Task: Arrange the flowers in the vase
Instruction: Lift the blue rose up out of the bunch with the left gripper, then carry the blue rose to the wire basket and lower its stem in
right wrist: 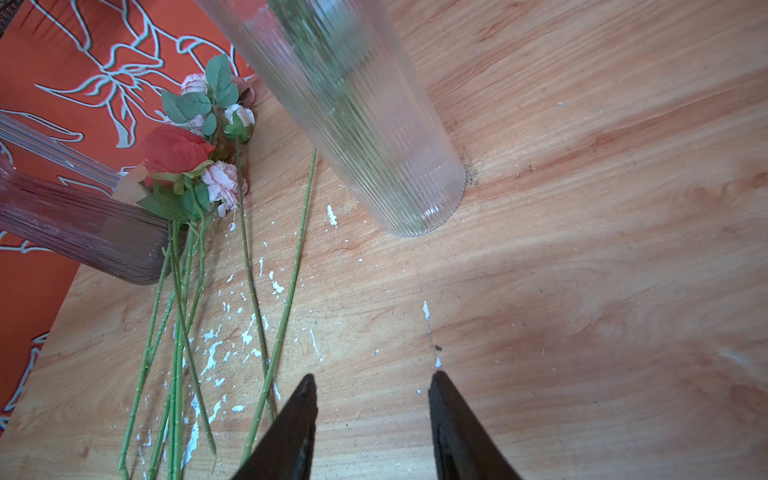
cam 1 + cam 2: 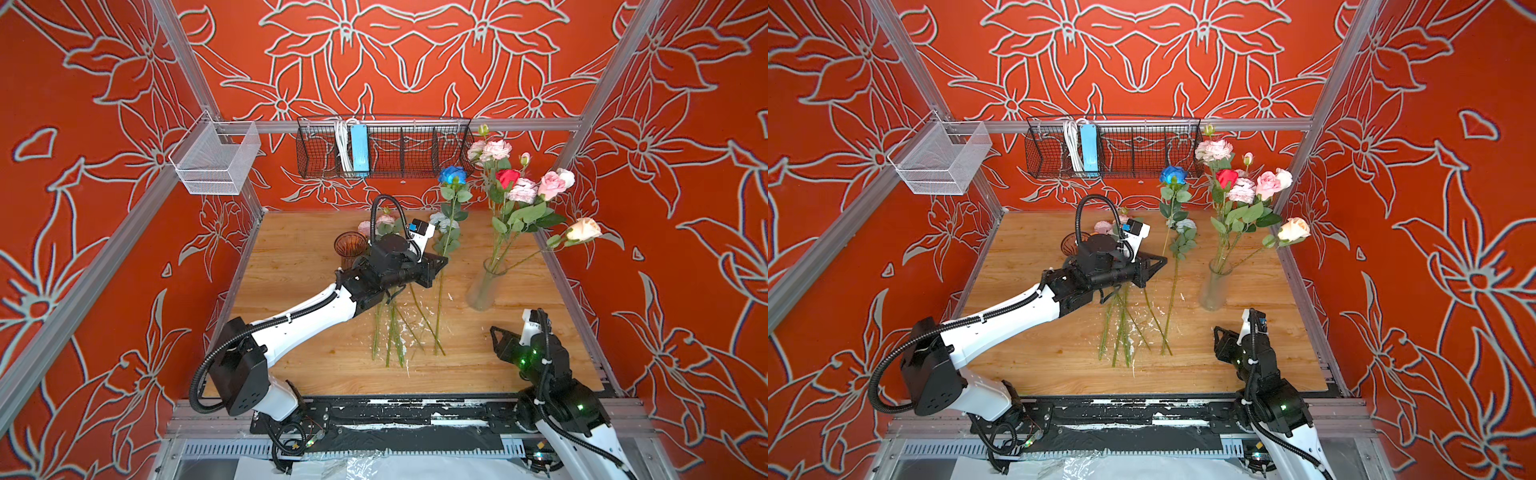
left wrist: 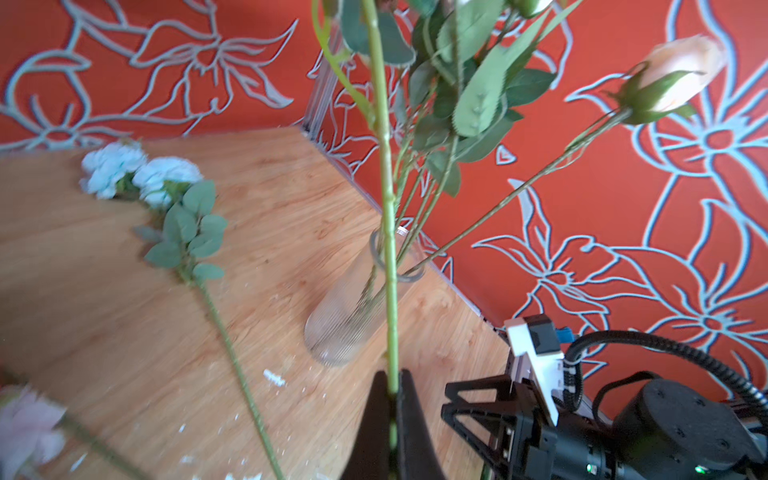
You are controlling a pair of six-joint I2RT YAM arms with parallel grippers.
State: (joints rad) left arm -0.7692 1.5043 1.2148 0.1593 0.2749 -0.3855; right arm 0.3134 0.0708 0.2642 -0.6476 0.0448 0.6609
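Observation:
My left gripper (image 3: 392, 376) (image 2: 441, 262) is shut on the green stem (image 3: 386, 208) of a blue rose (image 2: 452, 174) (image 2: 1173, 175), which it holds upright above the table, left of the vase. The vase (image 2: 484, 286) (image 2: 1214, 286) (image 3: 353, 316) (image 1: 365, 124) is clear ribbed glass and holds several flowers (image 2: 515, 187) with pink, red, white and cream blooms. More flowers lie on the wood: a pale blue one (image 3: 166, 174) (image 2: 440, 220) and a bunch of pink and red ones (image 1: 187, 158), their stems (image 2: 395, 328) fanned out below my left wrist. My right gripper (image 1: 372, 382) (image 2: 496, 334) is open and empty, low in front of the vase.
A brown ribbed glass vase (image 2: 350, 247) (image 1: 75, 224) stands behind my left wrist. On the back rail hangs a black wire basket (image 2: 386, 149) and on the left rail a white mesh basket (image 2: 216, 160). White flecks (image 1: 216, 353) litter the table. Metal frame rails (image 2: 577, 299) edge the table.

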